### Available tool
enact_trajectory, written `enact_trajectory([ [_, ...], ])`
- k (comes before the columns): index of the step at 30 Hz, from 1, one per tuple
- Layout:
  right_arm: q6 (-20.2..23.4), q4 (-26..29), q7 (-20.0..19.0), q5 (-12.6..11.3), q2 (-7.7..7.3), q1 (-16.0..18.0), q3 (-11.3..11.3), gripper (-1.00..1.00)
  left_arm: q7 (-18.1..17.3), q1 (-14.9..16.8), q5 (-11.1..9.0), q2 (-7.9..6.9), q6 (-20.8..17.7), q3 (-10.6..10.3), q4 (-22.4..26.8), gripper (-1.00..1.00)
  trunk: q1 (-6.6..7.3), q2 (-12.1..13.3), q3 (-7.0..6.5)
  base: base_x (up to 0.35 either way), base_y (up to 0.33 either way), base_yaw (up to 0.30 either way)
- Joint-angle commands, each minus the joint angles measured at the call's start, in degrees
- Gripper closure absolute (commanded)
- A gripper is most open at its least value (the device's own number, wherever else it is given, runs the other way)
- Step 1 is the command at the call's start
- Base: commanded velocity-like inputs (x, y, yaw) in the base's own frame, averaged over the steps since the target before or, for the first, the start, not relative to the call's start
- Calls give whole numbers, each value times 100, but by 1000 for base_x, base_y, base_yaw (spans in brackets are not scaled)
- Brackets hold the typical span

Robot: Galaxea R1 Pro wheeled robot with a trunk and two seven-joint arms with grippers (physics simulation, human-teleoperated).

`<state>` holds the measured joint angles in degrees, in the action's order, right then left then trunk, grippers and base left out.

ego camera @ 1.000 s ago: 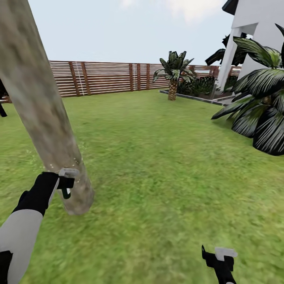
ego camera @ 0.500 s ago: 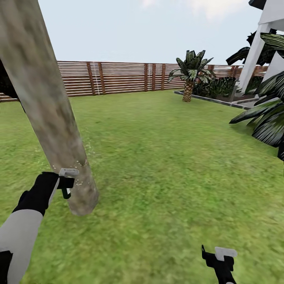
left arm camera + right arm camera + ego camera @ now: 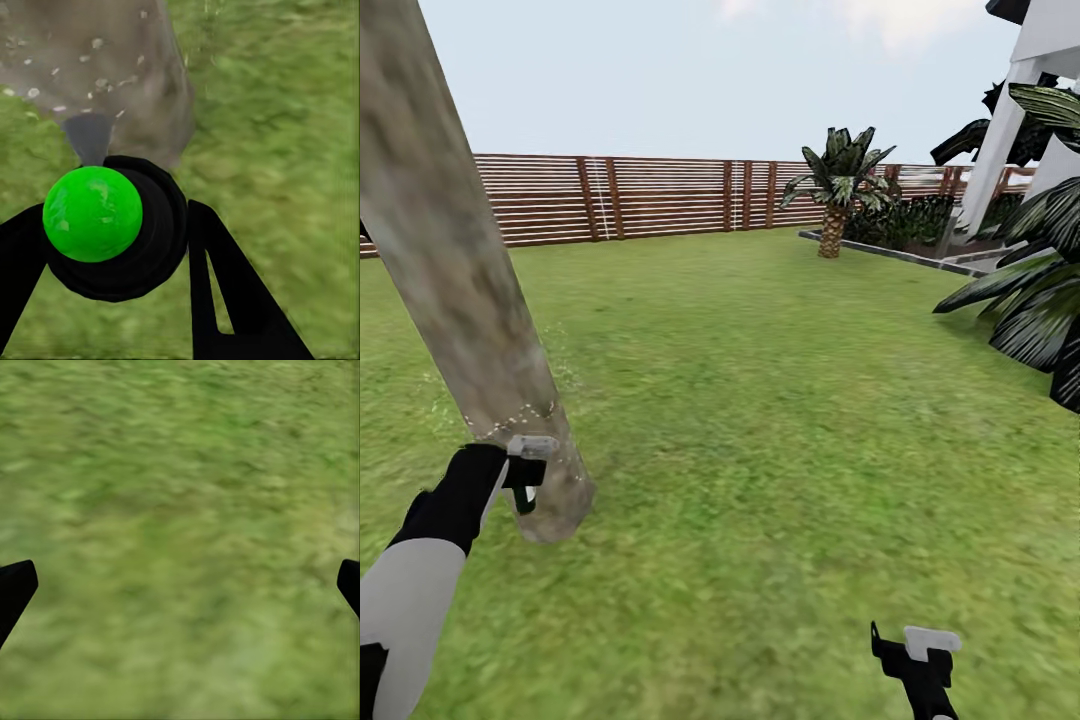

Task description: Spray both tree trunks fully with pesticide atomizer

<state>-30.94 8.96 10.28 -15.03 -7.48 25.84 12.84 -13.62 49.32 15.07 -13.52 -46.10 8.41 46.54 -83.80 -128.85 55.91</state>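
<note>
Atomizer (image 3: 112,232) sat clamped in our left gripper (image 3: 525,475); right fingers (image 3: 15,589) apart; we judged sweeping downward along trunk (image 3: 455,270) best.

- One tree trunk (image 3: 455,290) stood on the lawn.
- One pesticide atomizer (image 3: 112,225) was there.
- Two palms (image 3: 840,185) grew.
- Two claws (image 3: 525,472) showed.
</note>
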Motion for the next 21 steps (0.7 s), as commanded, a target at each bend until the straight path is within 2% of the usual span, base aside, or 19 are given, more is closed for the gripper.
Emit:
enact_trajectory([
  [1, 0, 0, 0, 0, 1, 0, -1, -100, 1, -157, -12, -16, 27, 26, -8, 100, 0, 0, -1, 11, -10, 0],
  [6, 0, 0, 0, 0, 1, 0, 1, -100, 34, -947, -16, -45, 118, 53, -13, 100, 0, 0, -1, 2, -1, 0],
  [8, 0, 0, 0, 0, 6, 0, 3, -100, 40, -1222, -35, -45, 335, 55, -13, 100, 0, 0, -1, 0, 0, 0],
  [12, 0, 0, 0, 0, 10, 0, 1, -100, 50, -1357, -63, -37, 687, 56, -22, 100, 0, 0, -1, -61, 7, 0],
  [15, 0, 0, 0, 0, 10, 0, 0, -100, 21, -1363, -68, -35, 753, 56, -22, 100, 0, 0, -1, -279, 73, 0],
  [17, 0, 0, 0, 0, 10, 0, 0, -100, -39, -1372, -73, -26, 954, 46, -31, 100, 0, 0, -1, -327, 94, 0],
  [19, 5, 0, -6, 13, 8, 0, 5, -100, -63, -1559, -66, -3, 1235, 9, -36, 100, 0, 0, -1, -333, 96, 0],
  [20, 7, 0, -13, 74, 9, 0, 7, -100, -113, -1649, -61, 2, 1449, -6, -40, 100, 0, 0, -1, -335, 97, 0],
  [21, 12, 0, -22, 469, 10, 0, 10, -100, -395, -1771, -42, -19, 1868, -22, -81, 100, 0, 0, -1, -335, 97, 0],
])
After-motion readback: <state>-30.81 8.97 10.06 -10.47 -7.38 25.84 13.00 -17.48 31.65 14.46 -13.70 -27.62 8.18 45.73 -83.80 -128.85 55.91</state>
